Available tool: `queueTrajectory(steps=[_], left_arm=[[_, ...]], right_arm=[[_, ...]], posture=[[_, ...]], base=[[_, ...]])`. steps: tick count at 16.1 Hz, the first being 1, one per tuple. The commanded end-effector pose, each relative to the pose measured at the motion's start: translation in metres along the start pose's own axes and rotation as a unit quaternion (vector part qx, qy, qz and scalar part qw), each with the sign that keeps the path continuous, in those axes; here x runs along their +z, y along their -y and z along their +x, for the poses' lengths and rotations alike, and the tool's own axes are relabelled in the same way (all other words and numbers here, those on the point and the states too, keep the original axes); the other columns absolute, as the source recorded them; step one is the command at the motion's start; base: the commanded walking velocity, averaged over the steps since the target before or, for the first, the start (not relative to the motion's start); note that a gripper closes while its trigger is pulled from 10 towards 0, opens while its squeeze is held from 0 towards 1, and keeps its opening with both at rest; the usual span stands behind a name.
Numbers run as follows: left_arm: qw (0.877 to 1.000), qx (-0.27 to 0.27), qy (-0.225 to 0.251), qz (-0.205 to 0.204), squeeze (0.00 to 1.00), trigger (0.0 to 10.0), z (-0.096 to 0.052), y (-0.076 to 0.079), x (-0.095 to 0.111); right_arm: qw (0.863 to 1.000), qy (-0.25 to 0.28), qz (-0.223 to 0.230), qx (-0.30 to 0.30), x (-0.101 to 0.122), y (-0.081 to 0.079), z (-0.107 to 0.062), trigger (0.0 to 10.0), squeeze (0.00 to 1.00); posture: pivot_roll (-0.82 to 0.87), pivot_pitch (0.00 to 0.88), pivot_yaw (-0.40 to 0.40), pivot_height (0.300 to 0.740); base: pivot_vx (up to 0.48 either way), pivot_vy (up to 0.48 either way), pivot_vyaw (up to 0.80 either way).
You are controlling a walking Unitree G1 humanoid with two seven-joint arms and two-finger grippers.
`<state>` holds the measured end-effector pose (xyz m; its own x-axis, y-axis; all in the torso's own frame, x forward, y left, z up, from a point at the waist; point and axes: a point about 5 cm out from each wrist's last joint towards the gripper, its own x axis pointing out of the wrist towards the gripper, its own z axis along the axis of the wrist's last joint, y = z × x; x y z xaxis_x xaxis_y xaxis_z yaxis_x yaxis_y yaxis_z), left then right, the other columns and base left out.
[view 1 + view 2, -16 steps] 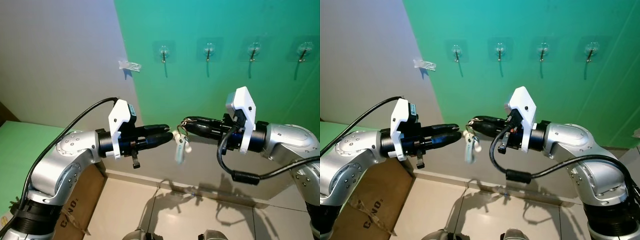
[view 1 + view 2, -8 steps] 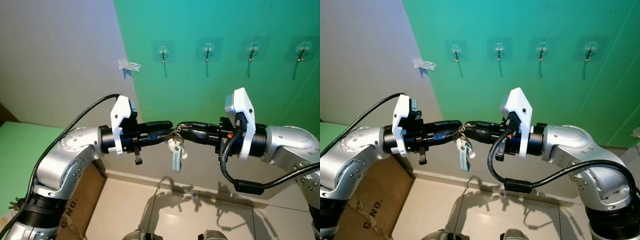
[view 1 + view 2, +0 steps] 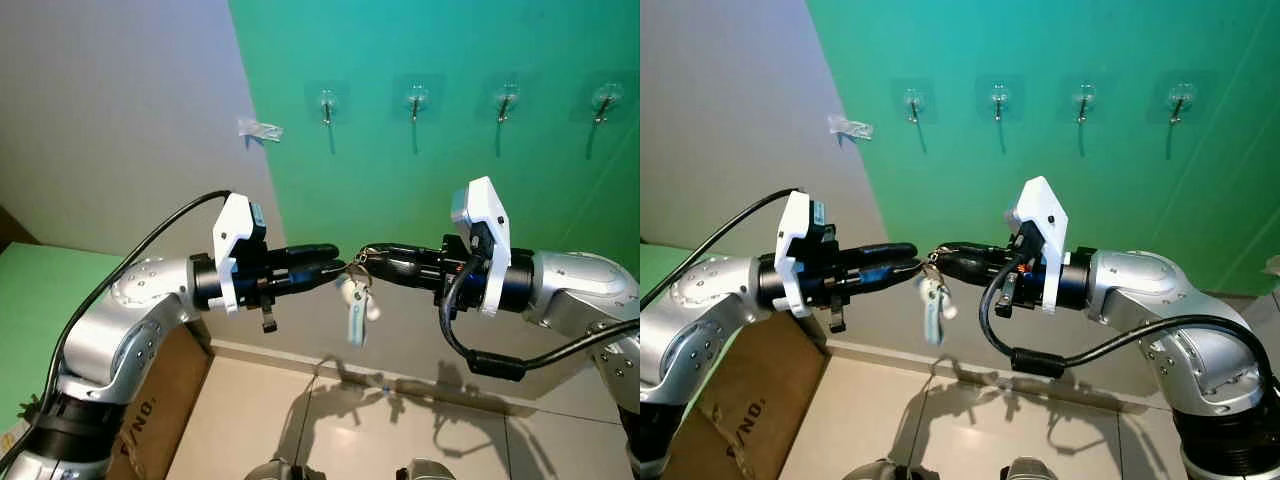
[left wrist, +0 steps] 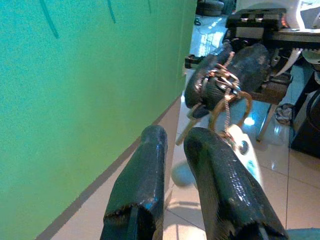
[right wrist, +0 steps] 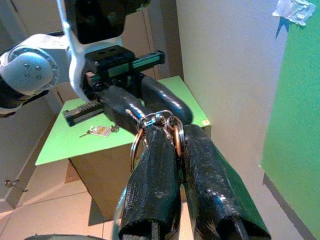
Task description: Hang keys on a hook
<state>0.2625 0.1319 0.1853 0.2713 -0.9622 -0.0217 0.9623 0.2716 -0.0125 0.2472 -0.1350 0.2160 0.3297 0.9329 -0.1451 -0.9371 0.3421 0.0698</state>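
A bunch of keys (image 3: 355, 300) on metal rings, with a pale tag hanging below, dangles in mid-air in front of a green wall. My right gripper (image 3: 364, 255) is shut on the rings (image 5: 161, 123) at its fingertips. My left gripper (image 3: 338, 266) points at it from the left, its tips just short of the rings. Its fingers (image 4: 146, 165) stand a little apart with nothing between them, and the tag hangs beside them. Several clear hooks (image 3: 326, 103) are stuck in a row high on the wall, well above both grippers.
A cardboard box (image 3: 150, 410) stands on the tiled floor under my left arm. A low green table (image 5: 75, 145) at the left carries another tagged key (image 5: 100, 131). A scrap of clear tape (image 3: 258, 130) sticks to the grey wall.
The two grippers drew together until the left tips reached the keys. The left gripper has since drawn back a little to the left. The keys have swung slightly under the right gripper.
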Motion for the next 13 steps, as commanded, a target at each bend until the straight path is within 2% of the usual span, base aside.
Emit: queueTrajectory(steps=[1, 13], left_arm=[[1.000, 0.004, 0.000, 0.009, 0.00, 10.0, -0.0050, 0.0000, 0.0043], [0.999, -0.026, 0.017, 0.003, 0.00, 10.0, 0.0045, 0.0080, 0.0089]], right_arm=[[1.000, 0.004, -0.010, 0.003, 0.0037, 0.0011, 0.0001, 0.0, 0.00], [1.000, 0.009, 0.001, 0.008, 0.0051, 0.0018, 0.0031, 0.0, 0.00]], posture=[[-0.25, 0.052, 0.116, 0.720], [-0.26, 0.053, 0.121, 0.720]], base=[[0.000, 0.000, 0.00], [0.000, 0.000, 0.00]])
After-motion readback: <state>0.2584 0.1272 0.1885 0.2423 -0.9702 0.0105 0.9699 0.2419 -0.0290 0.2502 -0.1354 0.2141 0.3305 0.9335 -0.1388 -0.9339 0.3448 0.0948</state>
